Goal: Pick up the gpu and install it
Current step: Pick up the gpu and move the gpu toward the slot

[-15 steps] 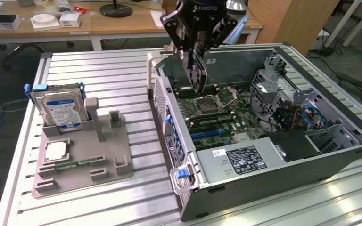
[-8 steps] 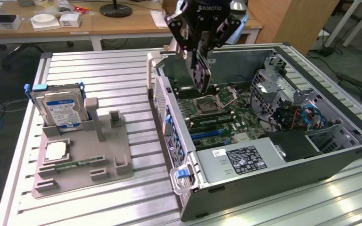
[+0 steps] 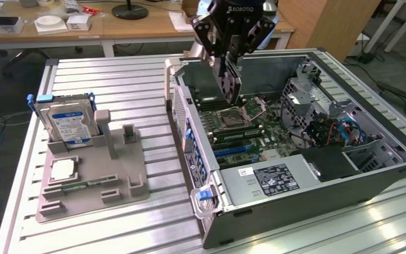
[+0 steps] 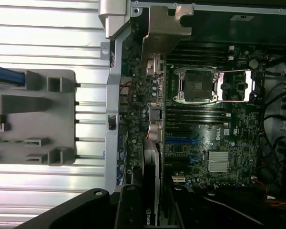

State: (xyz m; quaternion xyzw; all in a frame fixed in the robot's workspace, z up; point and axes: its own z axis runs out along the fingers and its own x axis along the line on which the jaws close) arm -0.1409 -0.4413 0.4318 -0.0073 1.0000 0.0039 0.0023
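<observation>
My gripper (image 3: pixel 230 59) hangs over the open computer case (image 3: pixel 372 174), shut on the gpu (image 3: pixel 228 87). The gpu is a thin dark card, held on edge and pointing down at the motherboard (image 3: pixel 249 132). Its lower edge is still well above the board, around the height of the case's rim. In the wrist view I see the gpu (image 4: pixel 151 186) edge-on between my fingers (image 4: pixel 127 210). It runs along the case's rear wall side of the motherboard (image 4: pixel 205 129), with its pale metal bracket (image 4: pixel 167 28) at the far end. The card does not touch a slot.
On the exterior view's left, a grey fixture (image 3: pixel 118 180) holds an upright hard drive with a blue label (image 3: pixel 65 124), a flat chip (image 3: pixel 63 169) and a narrow green memory stick (image 3: pixel 84 185). The case also holds a power supply (image 3: pixel 274 179) and drive cages (image 3: pixel 308 100). Everything stands on a slatted aluminium table (image 3: pixel 111 90).
</observation>
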